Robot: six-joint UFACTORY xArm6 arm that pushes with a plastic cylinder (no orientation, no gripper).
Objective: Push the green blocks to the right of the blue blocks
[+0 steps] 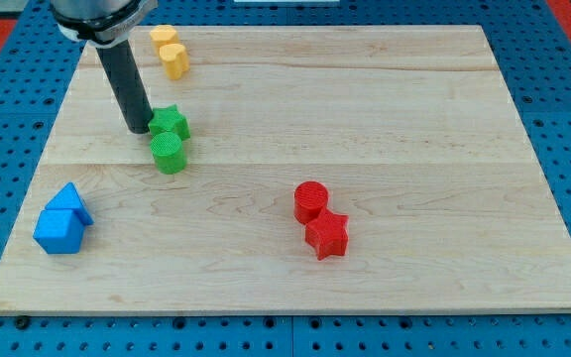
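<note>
A green star block [171, 123] and a green cylinder [168, 153] sit touching, the cylinder just below the star, in the board's upper left. Two blue blocks lie touching at the lower left: a blue triangular block [71, 200] and a blue cube-like block [58, 230] below it. My dark rod comes down from the view's top left; my tip [139, 130] rests on the board right at the left side of the green star, touching or nearly touching it. The green blocks are above and to the right of the blue ones.
Two yellow blocks [171, 52] sit near the board's top edge, above the green star. A red cylinder [310, 201] and a red star [327, 236] sit touching right of centre. The wooden board [385, 129] lies on a blue perforated table.
</note>
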